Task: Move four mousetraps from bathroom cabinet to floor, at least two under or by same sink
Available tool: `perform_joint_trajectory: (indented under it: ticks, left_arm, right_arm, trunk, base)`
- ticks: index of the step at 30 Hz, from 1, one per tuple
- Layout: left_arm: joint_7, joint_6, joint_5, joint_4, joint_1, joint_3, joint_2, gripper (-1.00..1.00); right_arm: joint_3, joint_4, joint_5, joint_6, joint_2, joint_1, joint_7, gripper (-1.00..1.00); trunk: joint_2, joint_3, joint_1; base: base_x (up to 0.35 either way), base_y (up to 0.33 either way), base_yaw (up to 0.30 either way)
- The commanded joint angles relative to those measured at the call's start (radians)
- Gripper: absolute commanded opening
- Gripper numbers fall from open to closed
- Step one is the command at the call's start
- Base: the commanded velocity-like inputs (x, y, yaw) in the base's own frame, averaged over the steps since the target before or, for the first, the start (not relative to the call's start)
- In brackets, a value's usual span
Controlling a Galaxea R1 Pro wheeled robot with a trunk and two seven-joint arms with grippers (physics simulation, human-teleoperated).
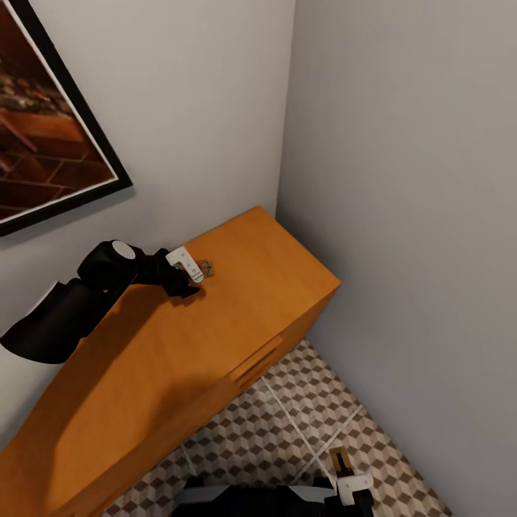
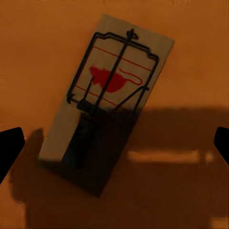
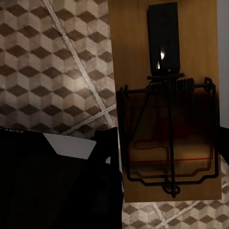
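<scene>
Mousetrap [image 2: 107,102] on cabinet [image 1: 237,309] bears red mouse mark, unlettered.

Two mousetraps [image 1: 206,267] [image 3: 167,100] — one on cabinet [image 1: 215,337], one in right gripper.

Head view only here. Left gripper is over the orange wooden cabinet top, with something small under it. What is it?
Observer: A flat wooden mousetrap with dark wire and a red mouse print, lying flat on top of the cabinet.
Operator: Left gripper on it?
Observer: No. The left gripper is open. Its black fingertips sit wide on either side, not touching.
Operator: Right gripper, low in my frame?
Observer: The right gripper appears to carry a second mousetrap, wire side facing the wrist camera, above the cube-patterned tile floor.
</scene>
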Motion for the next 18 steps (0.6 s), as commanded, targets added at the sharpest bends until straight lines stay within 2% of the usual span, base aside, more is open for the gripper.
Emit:
perform_joint_trajectory:
  ticks: [1, 7, 18]
  left_arm:
    - [-0.010, 0.003, -0.010, -0.001, -0.001, -0.002, 0.000, 1.00]
    - [-0.010, 0.004, -0.010, 0.000, -0.001, -0.003, 0.000, 1.00]
    - [-0.010, 0.004, -0.010, 0.000, -0.001, -0.003, 0.000, 1.00]
  right_arm:
    - [0.009, 0.000, -0.006, -0.001, 0.000, 0.000, -0.007, -1.00]
    - [0.009, 0.000, -0.006, -0.001, 0.000, 0.000, -0.007, -1.00]
    - [0.009, 0.000, -0.006, -0.001, 0.000, 0.000, -0.007, -1.00]
  trunk:
    - [-0.002, -0.002, 0.001]
    - [-0.002, -0.003, 0.001]
    - [-0.002, -0.004, 0.001]
  base:
    - [0.182, 0.005, 0.000]
    - [0.119, 0.013, 0.000]
    - [0.013, 0.001, 0.000]
